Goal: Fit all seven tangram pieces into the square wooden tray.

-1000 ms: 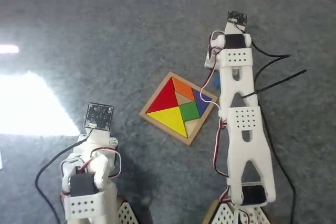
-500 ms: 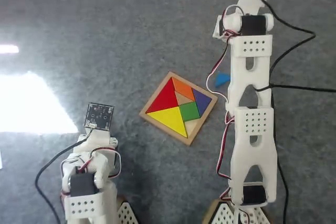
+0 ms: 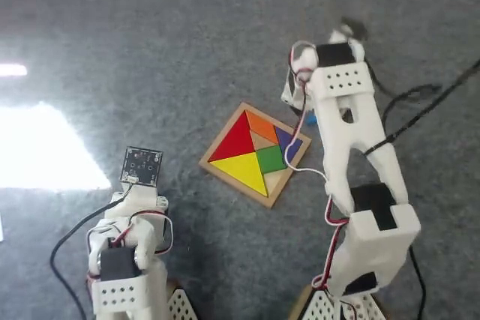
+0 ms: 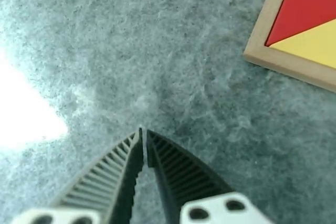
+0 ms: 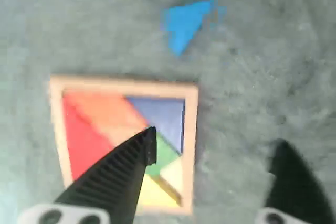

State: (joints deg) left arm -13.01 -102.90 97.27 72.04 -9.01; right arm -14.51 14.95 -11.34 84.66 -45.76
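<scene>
Your right gripper (image 5: 215,153) hangs with its jaws spread wide. One ribbed fingertip (image 5: 148,145) sits over the square wooden tray (image 5: 190,129), where the purple piece (image 5: 163,115) meets the green piece (image 5: 164,157). The other fingertip is over the grey felt mat (image 3: 150,58), just outside the rim.

Five pieces lie in the tray. The red triangle (image 3: 235,142) and yellow triangle (image 3: 244,170) fill the half toward your left arm. The orange piece (image 3: 262,125), purple piece and green piece lie on the right arm's side, with bare wood showing between them.

The blue triangle (image 5: 186,22) lies flat on the mat outside the tray, near the edge that borders the purple piece but apart from it.

Your left gripper (image 4: 143,136) is pressed together on nothing, low over the mat. One tray corner is a little way off from it.
</scene>
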